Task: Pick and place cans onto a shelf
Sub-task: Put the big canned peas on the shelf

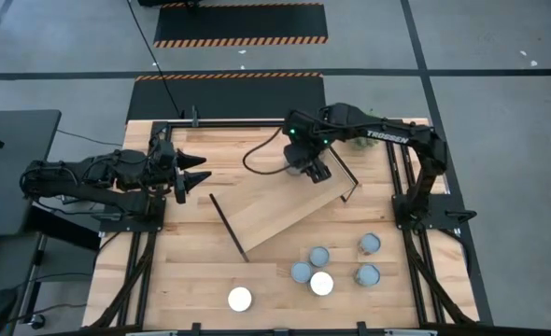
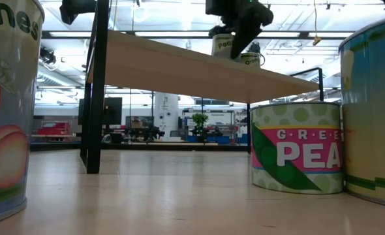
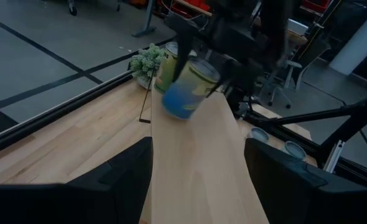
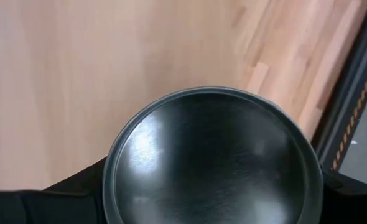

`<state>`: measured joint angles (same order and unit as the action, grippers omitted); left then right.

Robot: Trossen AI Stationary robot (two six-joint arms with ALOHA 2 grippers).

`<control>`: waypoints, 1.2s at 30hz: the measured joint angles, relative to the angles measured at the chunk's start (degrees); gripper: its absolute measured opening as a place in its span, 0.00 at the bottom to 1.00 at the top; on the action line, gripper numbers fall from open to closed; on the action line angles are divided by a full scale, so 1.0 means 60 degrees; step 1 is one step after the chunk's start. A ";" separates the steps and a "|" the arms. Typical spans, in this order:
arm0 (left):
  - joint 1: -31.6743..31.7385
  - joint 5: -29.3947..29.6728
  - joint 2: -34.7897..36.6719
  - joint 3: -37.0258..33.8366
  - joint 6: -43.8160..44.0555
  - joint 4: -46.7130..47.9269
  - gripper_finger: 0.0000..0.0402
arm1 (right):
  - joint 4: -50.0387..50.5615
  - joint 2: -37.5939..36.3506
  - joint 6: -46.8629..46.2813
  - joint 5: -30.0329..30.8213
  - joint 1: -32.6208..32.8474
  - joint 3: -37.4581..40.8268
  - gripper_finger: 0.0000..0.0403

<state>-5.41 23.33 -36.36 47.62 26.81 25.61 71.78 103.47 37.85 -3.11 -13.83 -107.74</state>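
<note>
Grey workshop floor with striped hazard mats runs behind the wooden desk (image 1: 191, 280), and everything on it is easiest placed against the shelf (image 1: 285, 210), the light plank with black end rails lying askew mid-desk. At the shelf's far end, by the rail nearest the small plant (image 3: 147, 60), the right gripper (image 1: 311, 171) hangs over the board with its fingers clamped on a can (image 3: 190, 91), which sits tilted between them, low over the wood; whether its base touches yet I cannot tell. A second can (image 2: 250, 59) stands on the shelf just beside it. To finish this placement well, I would say the wrist should level the can first, lower it until the base sits flat on the plank, keep it clear of its neighbour and the rail, then part the fingers and lift straight up so nothing gets knocked. The left gripper (image 1: 194, 176) waits off the shelf's other side, fingers spread apart and holding nothing. Six more cans (image 1: 320, 257) sit on the desk on the near side of the shelf, with a white-topped one (image 1: 240, 299) off on its own.
</note>
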 joint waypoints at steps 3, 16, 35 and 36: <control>0.0000 0.0003 0.0000 0.0000 -0.0004 0.0015 0.64 | -0.0029 0.0008 0.0017 -0.0085 -0.0252 0.0000 0.76; 0.0000 0.0106 -0.0004 0.0000 -0.0076 0.0084 0.64 | -0.0234 0.0108 0.0483 -0.0441 -0.0573 0.0066 0.76; 0.0000 0.0102 0.0000 0.0000 -0.0076 0.0080 0.64 | -0.0243 0.0101 0.0478 -0.0583 -0.0649 0.0120 0.83; 0.0000 0.0102 -0.0001 0.0000 -0.0076 0.0080 0.64 | -0.0243 0.0101 0.0478 -0.0584 -0.0636 0.0120 0.85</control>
<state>-5.41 23.94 -36.36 47.62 26.35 26.09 70.32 104.07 40.72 -6.62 -17.64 -107.02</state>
